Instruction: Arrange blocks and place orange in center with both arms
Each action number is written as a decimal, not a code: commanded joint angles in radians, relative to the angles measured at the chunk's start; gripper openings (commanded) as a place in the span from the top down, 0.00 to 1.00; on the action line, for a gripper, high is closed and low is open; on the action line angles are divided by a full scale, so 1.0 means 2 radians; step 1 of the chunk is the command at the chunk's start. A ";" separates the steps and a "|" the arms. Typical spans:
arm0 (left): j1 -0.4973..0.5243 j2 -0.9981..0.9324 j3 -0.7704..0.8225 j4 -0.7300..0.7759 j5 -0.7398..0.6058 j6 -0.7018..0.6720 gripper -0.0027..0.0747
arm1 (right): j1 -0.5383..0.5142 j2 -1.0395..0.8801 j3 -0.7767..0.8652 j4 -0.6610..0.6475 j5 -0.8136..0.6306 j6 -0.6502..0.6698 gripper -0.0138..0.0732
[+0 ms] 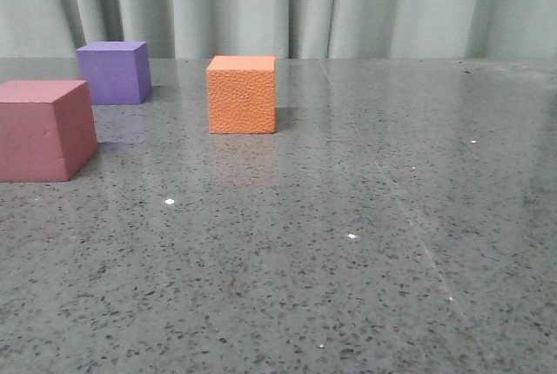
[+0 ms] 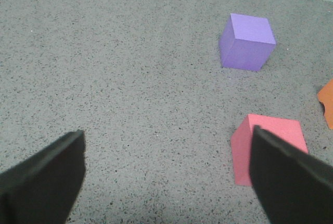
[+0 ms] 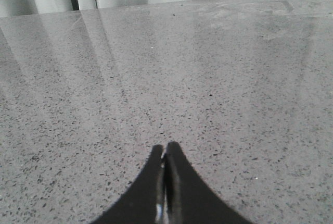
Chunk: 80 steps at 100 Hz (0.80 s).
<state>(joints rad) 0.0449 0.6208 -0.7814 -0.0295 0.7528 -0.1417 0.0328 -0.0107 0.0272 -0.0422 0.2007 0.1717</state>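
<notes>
Three foam blocks stand on the grey speckled table. The orange cube [image 1: 242, 94] stands near the middle, toward the back. The purple cube [image 1: 113, 71] is at the back left, and the pink-red cube [image 1: 43, 129] sits at the left edge, closer to me. In the left wrist view my left gripper [image 2: 166, 169] is open above bare table, with the pink-red cube [image 2: 268, 143] partly behind one finger, the purple cube [image 2: 247, 41] beyond it, and a sliver of the orange cube [image 2: 328, 101] at the edge. My right gripper [image 3: 165, 153] is shut on nothing above bare table. Neither gripper appears in the front view.
A pale grey-green curtain [image 1: 348, 4] hangs behind the table's far edge. A few small white specks [image 1: 170, 202] dot the tabletop.
</notes>
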 commanded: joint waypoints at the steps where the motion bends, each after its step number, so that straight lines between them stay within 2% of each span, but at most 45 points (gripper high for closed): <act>1: 0.000 0.003 -0.018 -0.003 -0.042 0.002 0.10 | -0.002 -0.012 -0.007 0.000 -0.043 -0.006 0.92; 23: 0.000 0.003 -0.018 -0.037 -0.042 0.003 0.11 | -0.002 -0.012 -0.007 0.000 -0.043 -0.006 0.92; 40: 0.000 0.023 -0.051 -0.120 -0.040 0.080 0.11 | -0.002 -0.012 -0.007 0.000 -0.043 -0.006 0.92; 60: -0.001 0.085 -0.117 -0.202 -0.038 0.137 0.11 | -0.002 -0.012 -0.007 0.000 -0.043 -0.006 0.92; 80: -0.056 0.161 -0.193 -0.204 -0.044 0.142 0.11 | -0.002 -0.012 -0.007 0.000 -0.043 -0.006 0.92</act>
<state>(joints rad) -0.0053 0.8830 -1.0799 -0.3967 0.7431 0.1319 0.0328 -0.0107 0.0272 -0.0422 0.2007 0.1717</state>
